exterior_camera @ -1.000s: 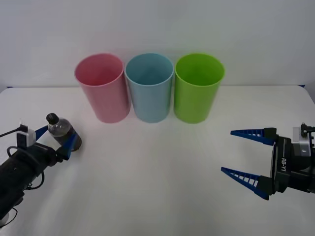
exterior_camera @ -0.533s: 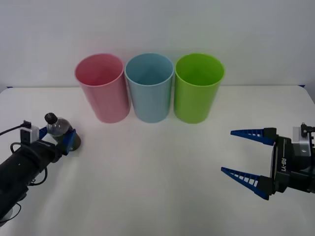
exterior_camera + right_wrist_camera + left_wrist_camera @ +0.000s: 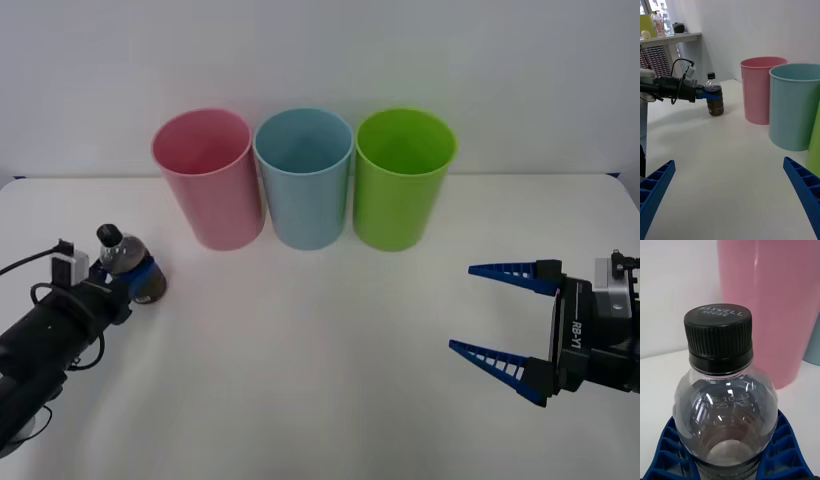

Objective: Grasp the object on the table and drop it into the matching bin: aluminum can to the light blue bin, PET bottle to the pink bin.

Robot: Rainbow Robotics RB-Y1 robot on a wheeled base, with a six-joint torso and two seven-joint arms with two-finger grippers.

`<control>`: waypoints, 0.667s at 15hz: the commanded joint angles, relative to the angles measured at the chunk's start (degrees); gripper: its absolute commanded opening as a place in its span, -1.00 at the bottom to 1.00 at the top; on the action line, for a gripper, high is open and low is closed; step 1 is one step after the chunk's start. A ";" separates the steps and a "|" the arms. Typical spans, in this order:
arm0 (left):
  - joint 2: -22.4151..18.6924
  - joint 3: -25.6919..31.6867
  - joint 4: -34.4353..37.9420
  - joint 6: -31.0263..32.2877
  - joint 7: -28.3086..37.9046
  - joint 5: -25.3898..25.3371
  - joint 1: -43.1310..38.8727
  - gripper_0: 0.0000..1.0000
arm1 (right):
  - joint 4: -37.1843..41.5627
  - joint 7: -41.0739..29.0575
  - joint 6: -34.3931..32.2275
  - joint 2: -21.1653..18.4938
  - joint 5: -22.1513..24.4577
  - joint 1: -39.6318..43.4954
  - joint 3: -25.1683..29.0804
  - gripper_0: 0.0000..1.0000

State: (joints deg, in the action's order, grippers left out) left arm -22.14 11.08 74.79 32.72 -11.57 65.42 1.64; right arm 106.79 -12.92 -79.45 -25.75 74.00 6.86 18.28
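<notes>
Left of the pink bin (image 3: 208, 177), the left pincer (image 3: 138, 280) clasps the upright PET bottle (image 3: 130, 266) on the counter (image 3: 320, 380), while the right pincer (image 3: 497, 322) waits spread wide, well off beyond the bins.

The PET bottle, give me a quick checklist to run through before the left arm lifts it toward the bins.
1. Left gripper closed around the PET bottle: ok, blue fingers hug both sides.
2. Bottle upright on the table: ok.
3. Black cap screwed on: ok.
4. Pink bin upright, open: ok.
5. Pink bin has room inside: cannot tell.
6. Right gripper away from the path: ok, open near the table's right side.
</notes>
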 commanded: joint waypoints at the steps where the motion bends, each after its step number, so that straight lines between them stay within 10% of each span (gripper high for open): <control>1: -0.36 0.00 1.41 1.12 0.58 -1.17 -1.81 -1.00 | 0.00 0.00 0.00 0.00 0.00 0.00 0.00 1.00; 6: -3.79 0.00 11.08 0.42 3.40 -2.66 -9.11 -1.00 | 0.00 0.00 0.00 0.00 0.00 0.00 0.00 1.00; 10: -8.80 0.00 24.00 -1.52 18.07 -0.03 -16.58 -1.00 | 0.00 0.00 0.00 0.00 0.00 0.00 0.00 1.00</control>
State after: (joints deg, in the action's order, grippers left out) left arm -29.70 11.07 96.34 31.62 4.06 65.13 -13.33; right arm 106.79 -12.92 -79.45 -25.75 74.00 6.85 18.28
